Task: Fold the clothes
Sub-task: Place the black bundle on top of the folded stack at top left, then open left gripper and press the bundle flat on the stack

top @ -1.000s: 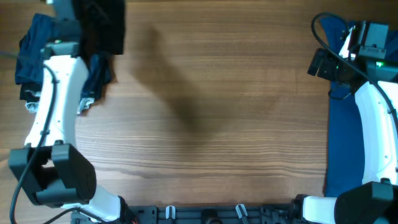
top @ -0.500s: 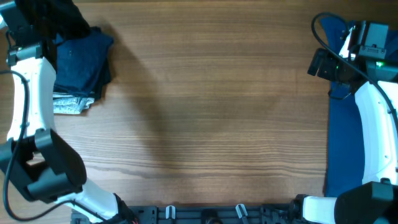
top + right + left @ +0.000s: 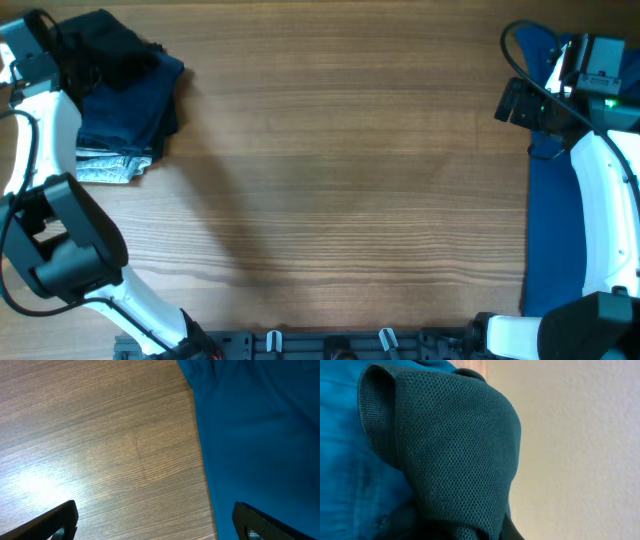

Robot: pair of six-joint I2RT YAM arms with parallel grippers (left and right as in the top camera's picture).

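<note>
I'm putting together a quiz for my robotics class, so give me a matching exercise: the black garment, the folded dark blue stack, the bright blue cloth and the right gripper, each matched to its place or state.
Things:
1. black garment
2. folded dark blue stack
3. bright blue cloth
4. right gripper

Places or states:
A. open, holding nothing
B. along the right edge of the table
C. neatly folded, on the left side
D. held by the left gripper, at the far left corner

Pairs: 1-D, 2-C, 3-B, 4-A

The left arm (image 3: pixel 50 112) and right arm (image 3: pixel 600 200) are white links between black joints. A black cable (image 3: pixel 506 48) and green light (image 3: pixel 610 103) mark the right wrist.
</note>
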